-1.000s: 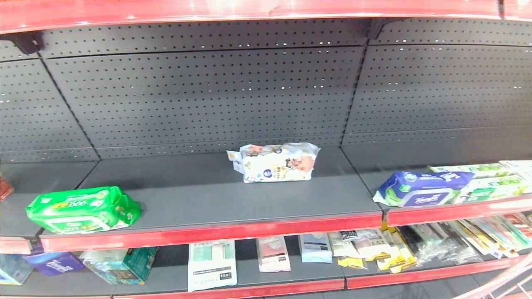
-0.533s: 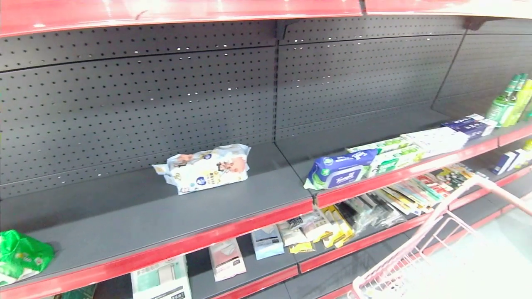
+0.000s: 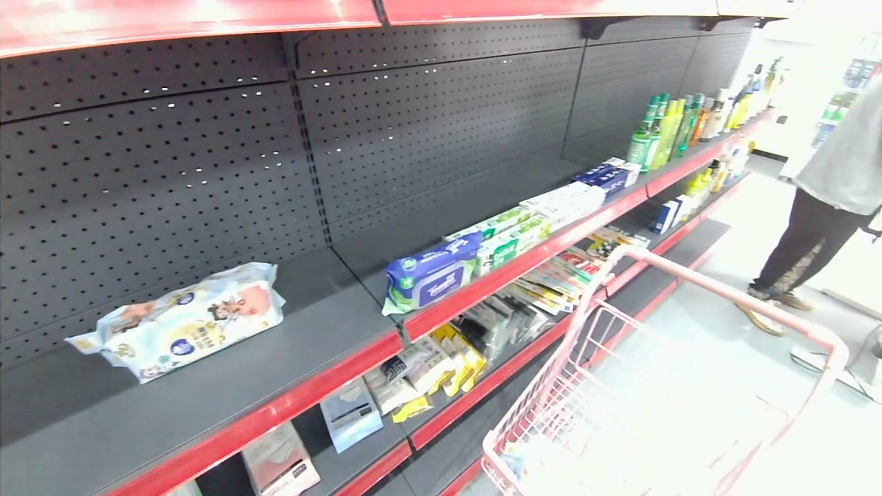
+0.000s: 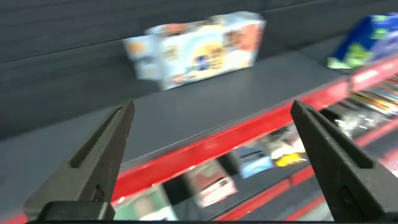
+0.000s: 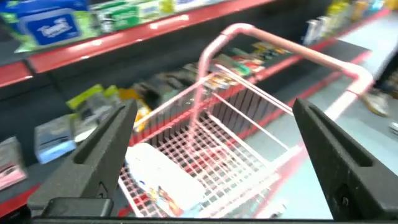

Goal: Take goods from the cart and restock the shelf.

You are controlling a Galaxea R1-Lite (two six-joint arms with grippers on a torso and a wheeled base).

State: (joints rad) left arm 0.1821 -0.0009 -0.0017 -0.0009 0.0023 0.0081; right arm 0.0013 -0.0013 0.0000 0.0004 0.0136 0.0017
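Head view: cart [image 3: 723, 294] is standing beside the shelf [image 3: 241, 375].
Left gripper [image 4: 211, 107] and right gripper [image 5: 214, 106] are hanging wide open.

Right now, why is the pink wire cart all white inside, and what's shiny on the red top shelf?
Head view: strong light washes out the basket of the pink wire shopping cart, hiding its contents; the shiny spots are light glare on the glossy red top shelf. Right wrist view: less washed out, so a white pack shows inside the cart.
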